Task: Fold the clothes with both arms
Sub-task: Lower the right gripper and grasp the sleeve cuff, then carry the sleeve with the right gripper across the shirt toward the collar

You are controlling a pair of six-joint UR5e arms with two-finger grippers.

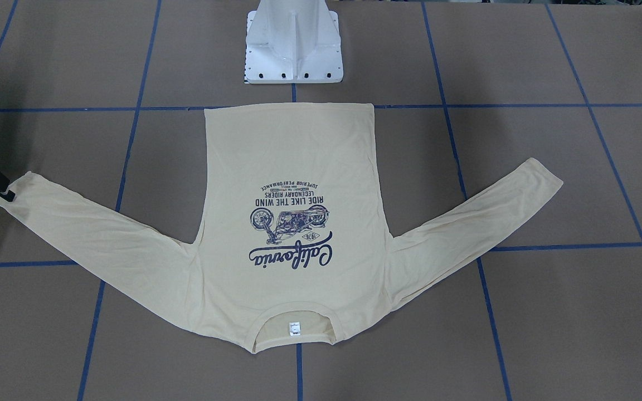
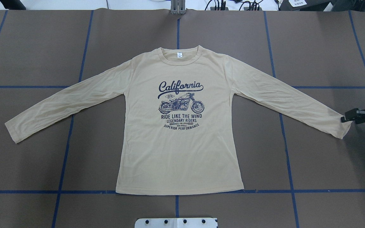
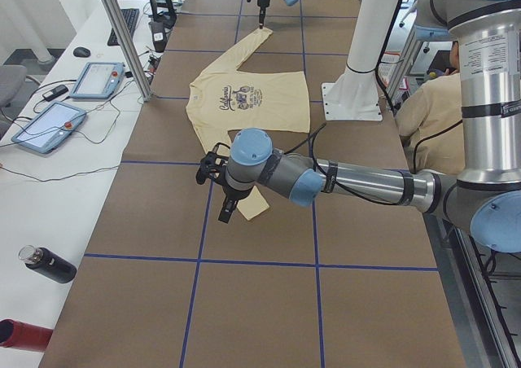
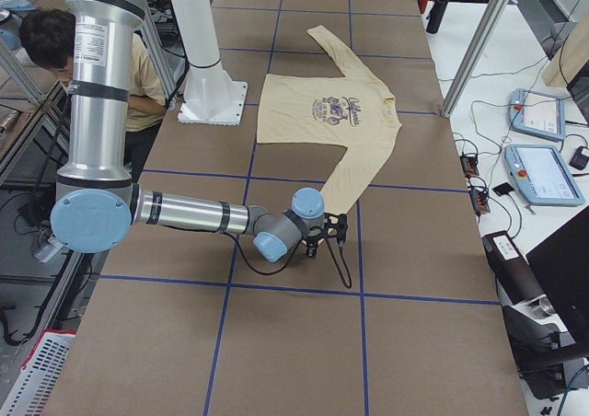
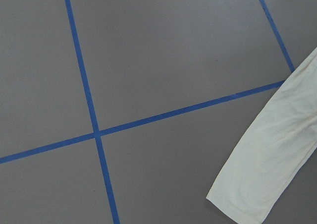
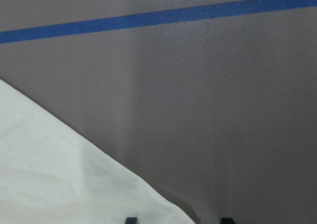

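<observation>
The clothes, one cream long-sleeved T-shirt (image 2: 179, 145) with a navy "California" motorcycle print, lie flat and face up, both sleeves spread out. My right gripper (image 2: 344, 119) sits low at the end of the sleeve cuff (image 2: 341, 126) on the robot's right. In the right wrist view its two fingertips (image 6: 131, 219) stand apart, open, astride the cuff's edge (image 6: 74, 184). My left gripper (image 3: 210, 169) hangs above the table near the other cuff (image 5: 257, 184). It is open. The left gripper is outside the overhead view.
The white pedestal base (image 1: 293, 50) stands just behind the shirt's hem. Blue tape lines (image 2: 68, 158) cross the brown table. A person (image 4: 51, 43) sits beside the robot. Tablets (image 3: 49, 128) and bottles (image 3: 49, 265) lie on the side table.
</observation>
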